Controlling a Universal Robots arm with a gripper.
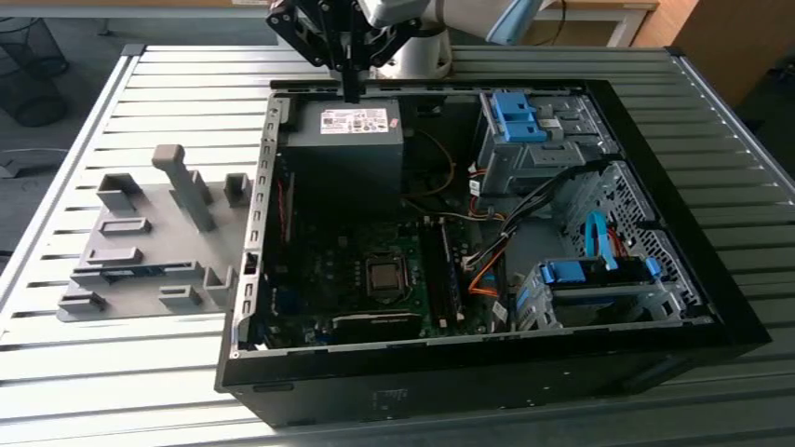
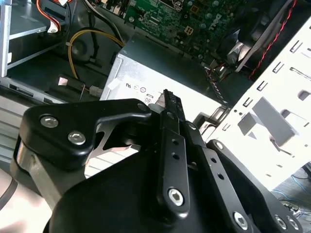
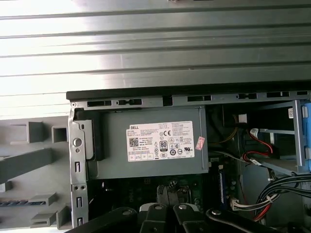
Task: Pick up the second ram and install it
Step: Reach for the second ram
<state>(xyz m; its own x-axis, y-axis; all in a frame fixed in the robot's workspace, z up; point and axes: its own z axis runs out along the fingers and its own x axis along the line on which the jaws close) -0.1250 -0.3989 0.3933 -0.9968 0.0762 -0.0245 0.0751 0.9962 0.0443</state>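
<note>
Ram in grey holder, long axis across exterior view's left-right; gripper together.

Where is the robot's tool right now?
In the exterior view, the tool hangs near the top, over the far edge of the computer case, just above the grey power supply.

The second ram lies in the holder tray beside the computer case.

Pincer above an open computer case; grey labelled power supply inside.
</note>
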